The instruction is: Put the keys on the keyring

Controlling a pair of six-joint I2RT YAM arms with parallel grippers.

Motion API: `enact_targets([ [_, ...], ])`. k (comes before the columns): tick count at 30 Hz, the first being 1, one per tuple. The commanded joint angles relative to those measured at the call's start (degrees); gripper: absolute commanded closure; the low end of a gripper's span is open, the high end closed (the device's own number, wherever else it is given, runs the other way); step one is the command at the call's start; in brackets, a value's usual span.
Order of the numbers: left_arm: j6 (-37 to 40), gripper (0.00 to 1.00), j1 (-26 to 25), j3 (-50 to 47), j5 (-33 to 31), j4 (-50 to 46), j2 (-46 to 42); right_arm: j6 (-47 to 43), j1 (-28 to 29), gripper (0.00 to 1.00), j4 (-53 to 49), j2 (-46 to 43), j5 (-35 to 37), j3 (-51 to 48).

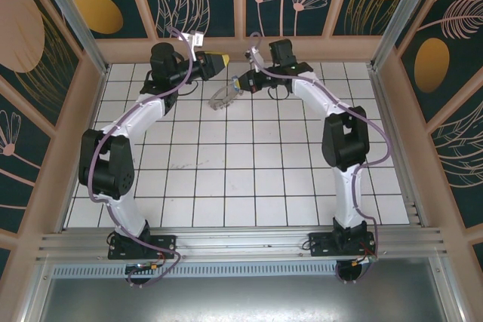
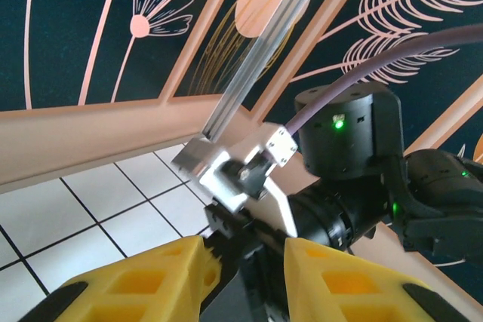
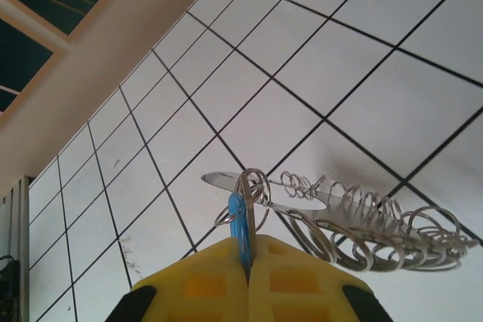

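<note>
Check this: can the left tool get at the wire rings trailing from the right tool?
Probably yes. The left tool is open and close beside the right tool, which is shut on the blue piece; the rings trail out below with nothing between. It would likely need to tip down.

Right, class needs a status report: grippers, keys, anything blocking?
Left gripper open, empty. Right gripper shut on keys by blue tab. Ring cluster beside them. No obstruction seen.

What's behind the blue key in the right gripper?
A tangle of silver rings, then white tiles. The right gripper is shut on the blue key, covering its lower end.
</note>
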Motion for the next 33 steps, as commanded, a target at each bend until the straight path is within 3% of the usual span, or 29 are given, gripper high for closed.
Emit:
enact_targets([
  [1,-0.2,0.67,0.57,-0.16,-0.06,0.29,-2.14,1.46,2.94,1.0,3.76,-0.34,-1.3,-3.06],
  [14,-2.27,0.66,0.58,-1.87,0.27,2.43,-2.85,8.1,9.24,1.0,15.77,-8.47,0.15,-29.15],
  [29,-6.09,0.66,0.6,-3.39,0.97,6.28,-2.85,13.57,15.48,1.0,22.51,-10.28,0.26,-41.37],
  [30,-6.24,0.66,0.51,-3.32,0.97,6.34,-2.76,13.58,16.0,0.99,22.57,-10.22,0.14,-41.74],
  [33,-6.77,0.66,0.53,-3.42,1.2,6.91,-2.58,13.71,17.67,0.81,22.73,-10.52,-0.48,-42.53],
])
